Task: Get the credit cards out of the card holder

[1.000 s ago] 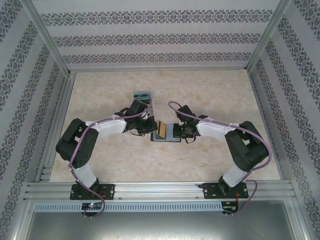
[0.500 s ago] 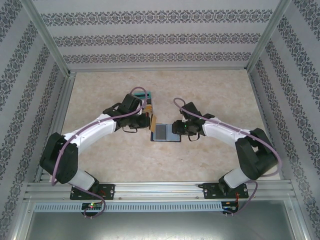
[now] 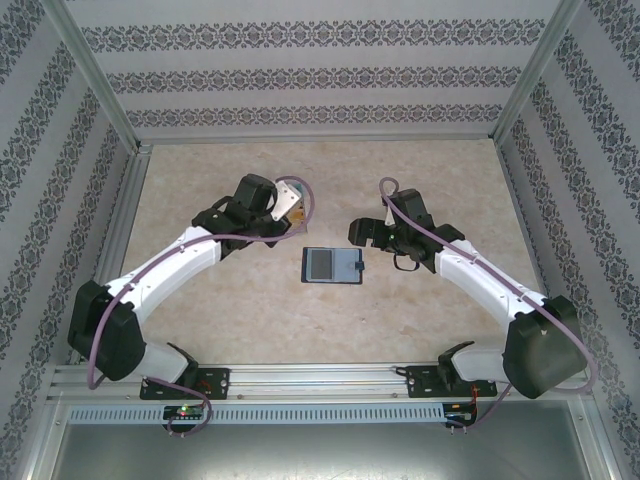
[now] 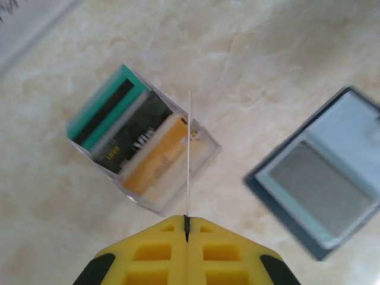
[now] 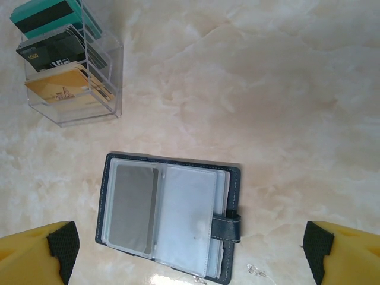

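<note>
Left claw pinches a credit card edge-on, lower centre; right claw gapes empty over the open card holder.

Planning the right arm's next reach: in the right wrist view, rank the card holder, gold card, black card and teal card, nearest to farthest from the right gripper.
1. card holder, low centre, just ahead of the right gripper.
2. gold card, upper left, front of the clear box.
3. black card, behind the gold one.
4. teal card, top-left corner, rearmost.
</note>
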Available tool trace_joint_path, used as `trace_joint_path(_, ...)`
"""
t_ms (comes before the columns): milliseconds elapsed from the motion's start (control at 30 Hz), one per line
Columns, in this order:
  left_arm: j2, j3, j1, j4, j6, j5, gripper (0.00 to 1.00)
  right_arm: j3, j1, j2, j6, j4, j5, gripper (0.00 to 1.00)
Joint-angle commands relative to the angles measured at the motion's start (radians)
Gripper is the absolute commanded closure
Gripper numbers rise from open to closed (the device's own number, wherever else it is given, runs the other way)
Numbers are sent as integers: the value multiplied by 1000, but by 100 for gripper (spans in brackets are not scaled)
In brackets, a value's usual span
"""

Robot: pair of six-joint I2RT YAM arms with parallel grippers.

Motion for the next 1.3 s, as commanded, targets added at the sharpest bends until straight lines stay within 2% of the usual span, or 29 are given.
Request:
trace_joint_path(0, 54, 34, 7, 55, 329, -66, 100, 10, -17, -26, -12, -20, 17, 2)
trace_joint_path(133, 123, 70, 7, 20, 485, -54, 100, 6, -26, -27, -12, -24, 17, 2)
trace_joint_path(367, 188, 78, 13, 34, 598, -69, 100, -3, -37, -25, -5, -21, 19, 2)
trace_joint_path(667, 249, 56, 23, 110, 650, -116, 100, 6, -40, 7, -1, -12, 8, 2)
trace_joint_path(1267, 312, 61, 50, 117, 634, -85, 100, 10, -41, 41, 5, 0, -5, 2)
